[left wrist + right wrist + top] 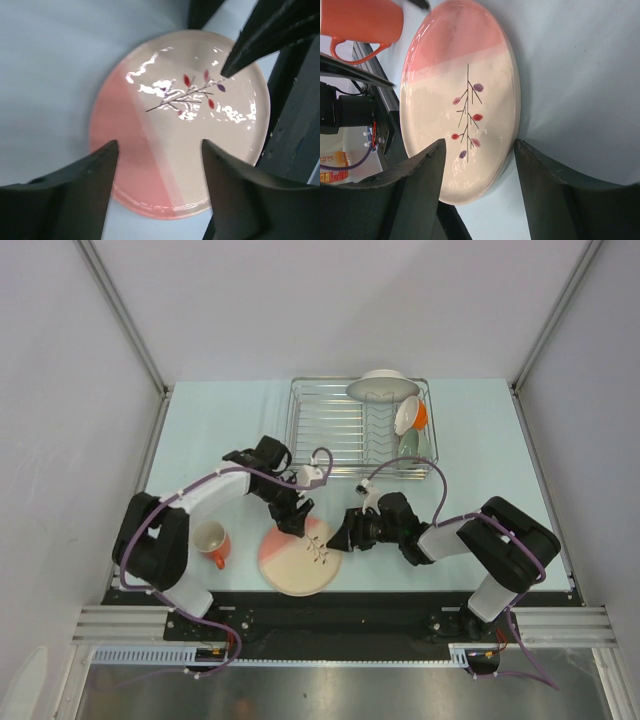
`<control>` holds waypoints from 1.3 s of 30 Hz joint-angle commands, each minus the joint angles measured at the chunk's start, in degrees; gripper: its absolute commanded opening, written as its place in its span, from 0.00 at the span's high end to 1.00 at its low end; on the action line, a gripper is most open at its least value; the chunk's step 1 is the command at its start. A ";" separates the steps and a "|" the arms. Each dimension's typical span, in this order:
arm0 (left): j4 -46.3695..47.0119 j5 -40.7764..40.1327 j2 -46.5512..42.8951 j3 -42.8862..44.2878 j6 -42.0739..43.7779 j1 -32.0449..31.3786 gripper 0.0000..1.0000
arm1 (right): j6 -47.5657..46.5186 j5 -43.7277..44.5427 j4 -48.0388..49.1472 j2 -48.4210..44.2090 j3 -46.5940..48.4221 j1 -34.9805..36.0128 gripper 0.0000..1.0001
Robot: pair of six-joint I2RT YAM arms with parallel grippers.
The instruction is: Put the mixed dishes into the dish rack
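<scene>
The pink-and-cream plate with the leaf sprig (298, 558) lies on the table near the front edge. My left gripper (293, 521) hovers open over its far pink side; in the left wrist view the plate (175, 125) fills the gap between the open jaws of the left gripper (159, 147). My right gripper (341, 538) is open at the plate's right rim. In the right wrist view the right gripper (479, 145) has its jaws on either side of the rim of the plate (460, 100). The orange mug (212, 541) stands left of the plate. The dish rack (340, 430) is behind.
In the rack's right end sit a white dish (383, 386), an orange-and-white cup (410, 416) and a green bowl (408, 445). The orange mug also shows in the right wrist view (362, 22). The table's front edge and black rail (330, 602) lie just beyond the plate.
</scene>
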 commanded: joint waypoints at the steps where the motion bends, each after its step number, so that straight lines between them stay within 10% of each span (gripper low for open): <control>1: -2.77 -4.99 -7.33 5.20 0.88 2.52 0.18 | -2.39 2.49 -13.74 3.70 -4.04 1.05 0.36; 16: 2.49 -8.26 0.21 -5.43 3.26 10.35 0.04 | -1.15 3.81 -12.33 -0.34 -8.00 -0.44 0.35; 30: 1.17 1.15 8.13 -5.16 3.26 9.91 0.25 | -0.80 3.81 -11.98 -0.35 -8.53 -0.53 0.35; 39: -1.55 2.99 9.53 -4.47 5.63 9.38 0.85 | -0.89 2.76 -11.02 1.41 -8.35 -0.71 0.35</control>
